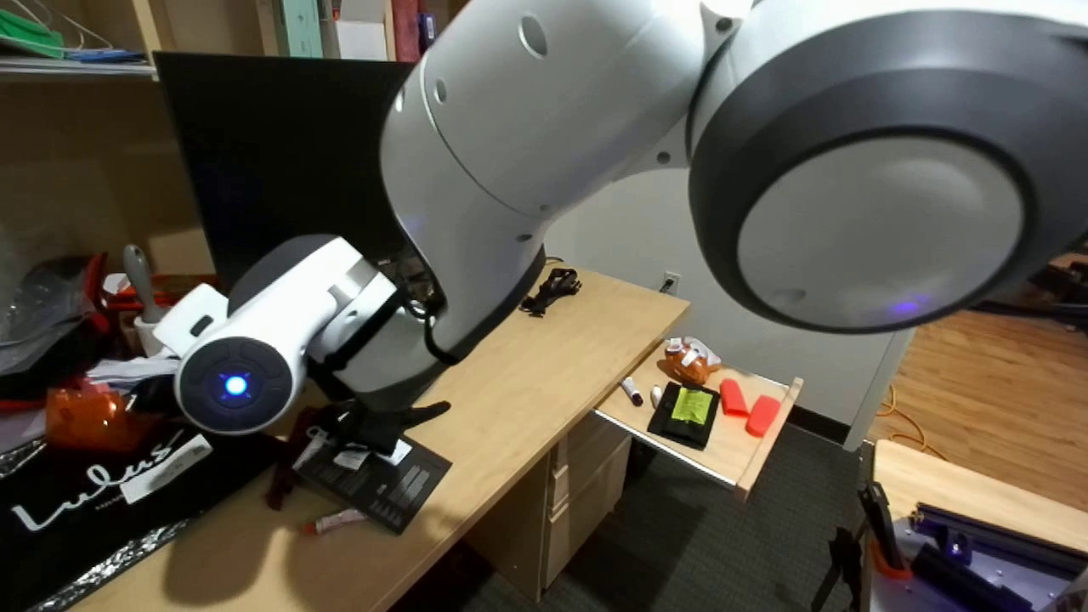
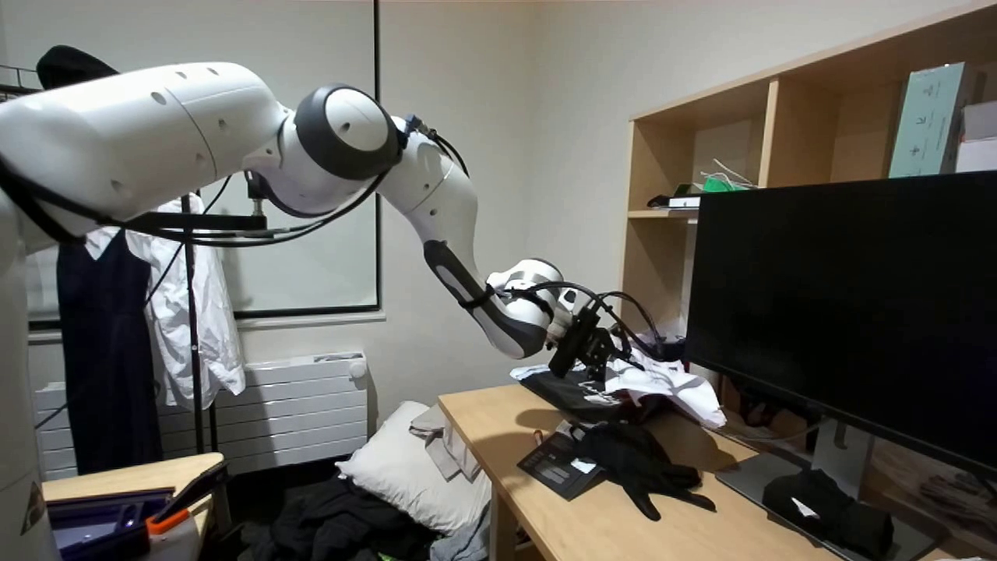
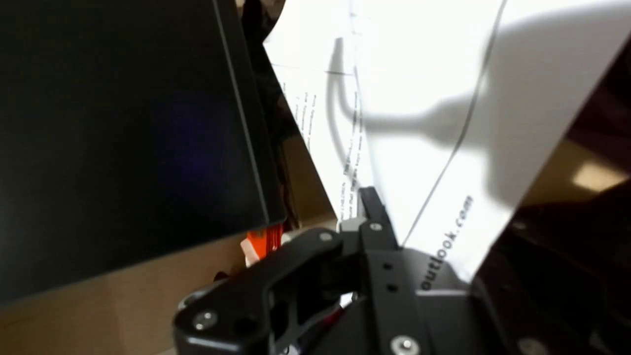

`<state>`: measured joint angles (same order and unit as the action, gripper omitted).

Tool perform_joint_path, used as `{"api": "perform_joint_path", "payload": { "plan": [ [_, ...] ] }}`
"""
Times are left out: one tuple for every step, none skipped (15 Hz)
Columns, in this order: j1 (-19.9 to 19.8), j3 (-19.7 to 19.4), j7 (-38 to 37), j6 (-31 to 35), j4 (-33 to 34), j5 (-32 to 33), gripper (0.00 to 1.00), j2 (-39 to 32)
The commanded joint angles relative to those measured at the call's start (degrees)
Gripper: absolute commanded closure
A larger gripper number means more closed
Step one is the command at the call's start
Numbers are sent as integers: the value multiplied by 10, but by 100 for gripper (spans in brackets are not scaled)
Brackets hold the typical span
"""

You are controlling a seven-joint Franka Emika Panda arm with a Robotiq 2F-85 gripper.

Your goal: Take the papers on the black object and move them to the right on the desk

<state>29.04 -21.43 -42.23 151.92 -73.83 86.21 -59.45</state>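
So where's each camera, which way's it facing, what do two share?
An exterior view: high, close to the arm, which crowds the frame; looks down over the desk toward the pulled-out tray.
An exterior view: near the monitor, almost level, looking along the desk to the black bag; the arm enters at picture left.
Wrist view: wrist-mounted, looking past the pincer, low in frame, onto the papers.
Shared: both exterior views show desk, monitor, black bag, from roughly opposite directions.

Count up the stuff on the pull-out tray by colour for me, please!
Red: 2 pieces
Orange, mostly: 1 bundle
Black: 1 flat thing
Yellow-green: 1 patch on the flat thing
White: 2, a dark-ended marker and a small blob
Total: 7
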Motion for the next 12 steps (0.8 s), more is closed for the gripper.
{"api": "perform_joint_path", "payload": {
  "plan": [
    [-32, 53, -15, -77, -93, 22, 99, 56],
    [-40, 61, -25, -105, -108, 15, 99, 64],
    [-55, 77, -32, -137, -121, 6, 99, 72],
    [-69, 91, -41, -166, -135, 3, 99, 81],
    [-83, 103, -51, -191, -144, 0, 99, 89],
    [-96, 117, -60, -211, -158, -3, 99, 99],
    [-105, 127, -66, -231, -171, -2, 99, 111],
    [-116, 139, -69, -243, -187, -2, 99, 126],
    [-127, 152, -72, -245, -203, 0, 99, 143],
    [-138, 168, -72, -234, -223, -1, 99, 164],
    [-153, 187, -74, -193, -235, 8, 99, 182],
    [-155, 204, -73, -173, -242, 14, 99, 199]
  ]
}}
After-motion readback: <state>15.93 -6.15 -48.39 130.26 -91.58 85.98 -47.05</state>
